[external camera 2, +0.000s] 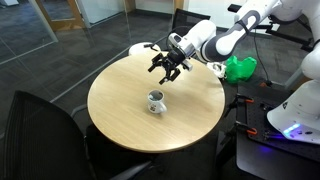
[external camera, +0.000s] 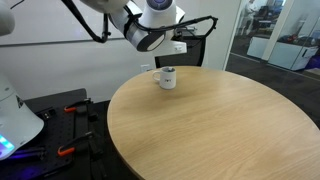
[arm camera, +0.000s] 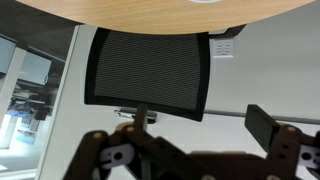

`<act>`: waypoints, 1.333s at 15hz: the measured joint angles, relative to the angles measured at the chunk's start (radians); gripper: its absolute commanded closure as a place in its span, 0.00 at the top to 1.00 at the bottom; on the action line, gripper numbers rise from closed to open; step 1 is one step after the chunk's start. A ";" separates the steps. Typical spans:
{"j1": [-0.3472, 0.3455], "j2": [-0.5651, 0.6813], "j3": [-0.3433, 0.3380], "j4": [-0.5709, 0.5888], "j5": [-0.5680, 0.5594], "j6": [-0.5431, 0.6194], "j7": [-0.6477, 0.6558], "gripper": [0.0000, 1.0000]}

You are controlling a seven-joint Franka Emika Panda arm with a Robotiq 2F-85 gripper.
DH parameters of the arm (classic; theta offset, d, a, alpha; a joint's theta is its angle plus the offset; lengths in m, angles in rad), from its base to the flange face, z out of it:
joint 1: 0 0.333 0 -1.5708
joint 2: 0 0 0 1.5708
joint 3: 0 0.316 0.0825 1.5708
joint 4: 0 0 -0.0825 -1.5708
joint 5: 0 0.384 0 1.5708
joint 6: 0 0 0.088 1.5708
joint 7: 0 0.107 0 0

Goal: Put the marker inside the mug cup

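Note:
The white mug cup (external camera: 167, 77) stands upright on the round wooden table (external camera: 220, 125), near its far side; it also shows in an exterior view (external camera 2: 156, 101). My gripper (external camera 2: 166, 68) hangs above the table, higher than the mug and off to one side of it, and it also shows in an exterior view (external camera: 172, 45). Its black fingers are spread open with nothing between them in the wrist view (arm camera: 180, 135). I cannot make out the marker in any view; the inside of the mug is too small to read.
A black mesh chair (arm camera: 150, 70) stands at the table edge beyond the gripper. Another dark chair (external camera 2: 40, 130) is at the near side. A green object (external camera 2: 240, 68) and a robot base (external camera 2: 295, 115) are beside the table. Red-handled tools (external camera: 70, 108) lie on a low stand.

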 measured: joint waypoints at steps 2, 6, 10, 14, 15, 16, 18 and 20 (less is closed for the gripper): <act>-0.016 -0.056 0.001 -0.019 0.004 0.016 0.025 1.00; -0.057 -0.196 0.008 -0.069 0.021 0.037 0.112 1.00; -0.118 -0.351 0.043 -0.116 0.083 -0.009 0.216 1.00; -0.201 -0.468 0.120 -0.136 0.161 -0.132 0.282 1.00; -0.219 -0.494 0.139 -0.136 0.179 -0.162 0.293 1.00; -0.234 -0.516 0.156 -0.136 0.197 -0.188 0.299 1.00; -0.256 -0.556 0.183 -0.136 0.224 -0.232 0.317 1.00; -0.266 -0.589 0.198 -0.135 0.238 -0.260 0.330 1.00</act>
